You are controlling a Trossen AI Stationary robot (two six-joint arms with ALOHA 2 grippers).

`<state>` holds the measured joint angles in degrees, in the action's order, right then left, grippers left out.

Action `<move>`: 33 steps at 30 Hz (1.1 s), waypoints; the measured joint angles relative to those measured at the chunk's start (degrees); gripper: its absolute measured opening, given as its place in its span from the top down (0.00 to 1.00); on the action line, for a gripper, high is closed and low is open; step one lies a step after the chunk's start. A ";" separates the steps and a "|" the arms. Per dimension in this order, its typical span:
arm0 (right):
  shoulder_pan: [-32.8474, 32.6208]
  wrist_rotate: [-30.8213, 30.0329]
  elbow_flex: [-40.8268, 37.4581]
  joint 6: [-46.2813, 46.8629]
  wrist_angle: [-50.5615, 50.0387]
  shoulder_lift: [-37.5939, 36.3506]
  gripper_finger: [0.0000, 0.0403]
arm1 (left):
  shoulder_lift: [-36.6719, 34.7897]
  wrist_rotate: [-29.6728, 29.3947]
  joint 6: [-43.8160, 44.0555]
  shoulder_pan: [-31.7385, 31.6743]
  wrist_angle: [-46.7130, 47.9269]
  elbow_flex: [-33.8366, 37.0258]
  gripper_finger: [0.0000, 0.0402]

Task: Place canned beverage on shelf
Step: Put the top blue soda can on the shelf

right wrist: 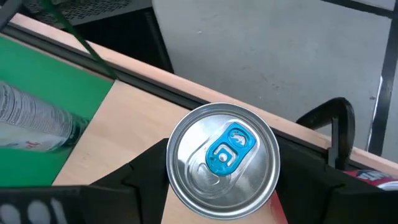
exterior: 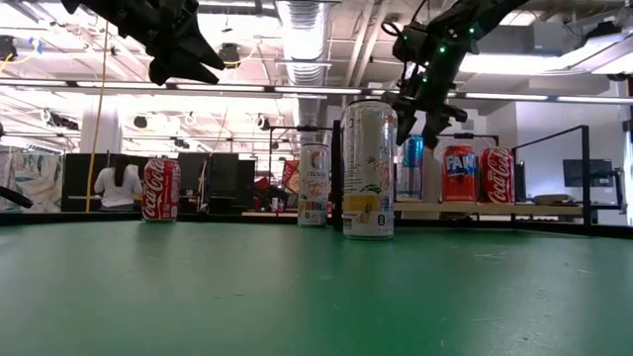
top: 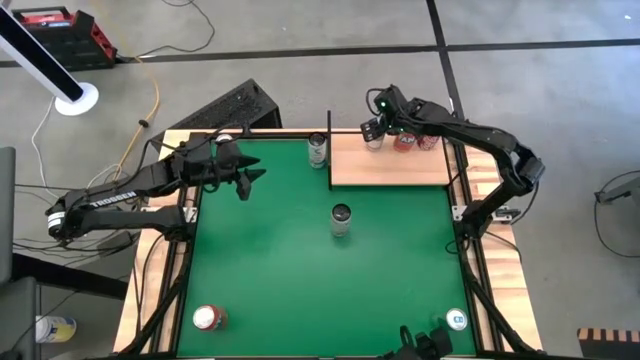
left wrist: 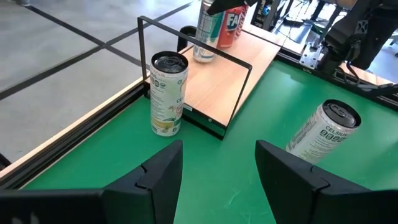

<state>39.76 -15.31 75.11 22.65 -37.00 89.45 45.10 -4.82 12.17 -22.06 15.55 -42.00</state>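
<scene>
Layout taken from the overhead view, 12 o'clock = far edge of the tabletop (top: 300,300), 6 o'clock = near edge.

Near edge: a red-topped can (top: 207,318) stands at about 7 o'clock and a white-topped can (top: 457,320) at about 5 o'clock, both on the green felt.

Centre: a tall pale can (top: 341,220) stands upright, just off centre toward 1 o'clock. In the low view it is the nearest and largest can.

Far edge, 12 o'clock: a second tall pale can (top: 318,150) stands upright on the felt, just beside the shelf's black rod frame but outside it.

Shelf (top: 400,168): pale wood panel at about 1 o'clock, against the far edge. Three cans stand in a row along its far side: a silver-and-blue can (exterior: 411,167), an orange-and-blue soda can (exterior: 459,173), and a red cola can (exterior: 497,174).

Right gripper (top: 375,128): directly above the silver-and-blue can, which stands on the shelf. In the right wrist view the can's lid with a blue tab sits between the two dark fingers; jaws parted to either side of it, and I cannot tell whether they touch its wall.

Left gripper (top: 252,178): hangs above the felt at about 10 o'clock, well apart from every can; jaws open, nothing between them.

A further red cola can (exterior: 160,189) shows in the low view, at its left side.
</scene>
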 joint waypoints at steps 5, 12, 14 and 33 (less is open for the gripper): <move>0.01 -0.04 0.00 0.96 -1.37 0.00 0.35 | 0.00 -0.03 0.37 0.00 -0.02 0.00 0.54; -0.49 0.02 0.00 0.97 -1.43 0.13 0.35 | 0.00 -0.06 0.37 0.00 -0.02 0.00 0.54; -0.92 -0.01 0.01 1.07 -1.35 0.22 0.35 | 0.00 -0.07 0.35 0.00 -0.02 0.00 0.54; -1.13 0.15 0.04 1.42 -1.18 0.79 0.18 | 0.00 -0.09 -2.30 0.00 0.03 0.00 0.54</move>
<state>38.63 -15.16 75.16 24.08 -38.18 90.24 45.10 -4.91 9.87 -22.06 15.57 -42.00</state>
